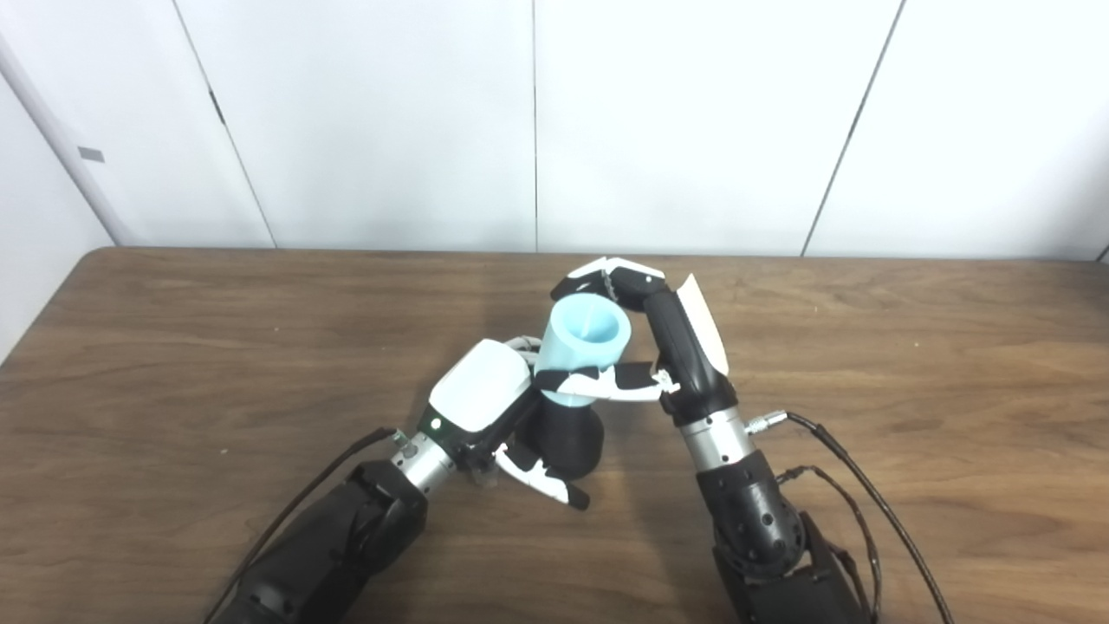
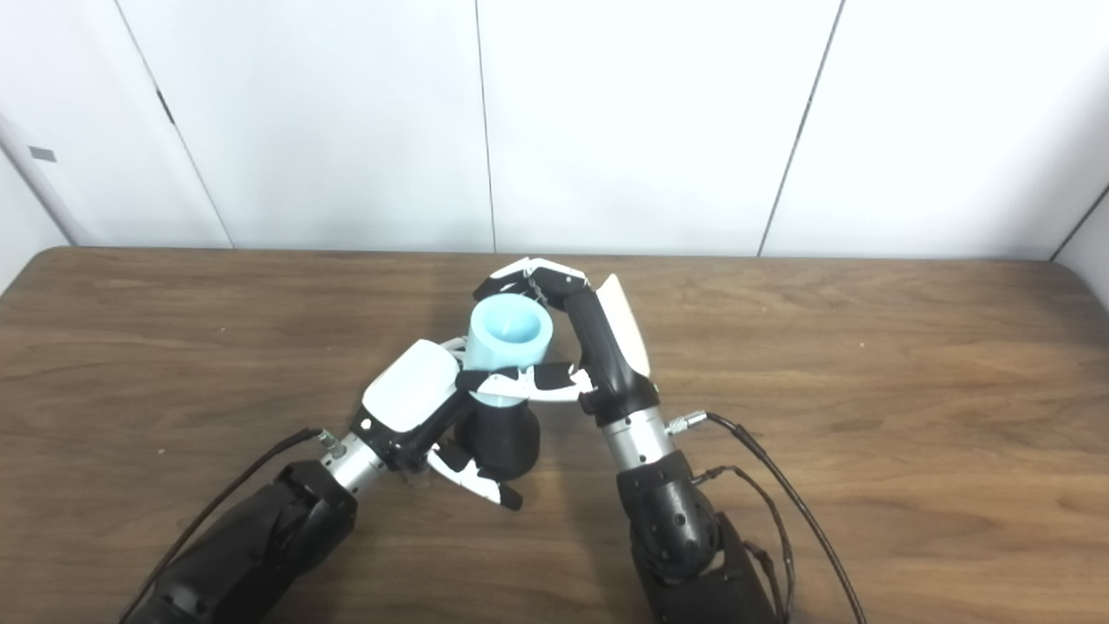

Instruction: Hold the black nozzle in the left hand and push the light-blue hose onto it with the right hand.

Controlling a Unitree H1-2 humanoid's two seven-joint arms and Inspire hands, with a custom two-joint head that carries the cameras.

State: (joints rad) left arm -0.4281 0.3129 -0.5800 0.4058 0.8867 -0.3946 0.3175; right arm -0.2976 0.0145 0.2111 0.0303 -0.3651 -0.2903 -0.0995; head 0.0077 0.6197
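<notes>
Above the bare wooden table, the left robot hand grips the nozzle; the right robot hand wraps the hose, seated on the nozzle's top.

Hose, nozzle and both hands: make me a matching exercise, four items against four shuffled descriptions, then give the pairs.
Items
1. light-blue hose
2. black nozzle
3. left hand
4. right hand

Descriptions
A. gripping the dark part low down, near the table
B. open end facing up, joined to the top of the dark part
C. curled around the pale tube from the right
D. below the pale tube, held from the left

Pairs: 1-B, 2-D, 3-A, 4-C
</notes>
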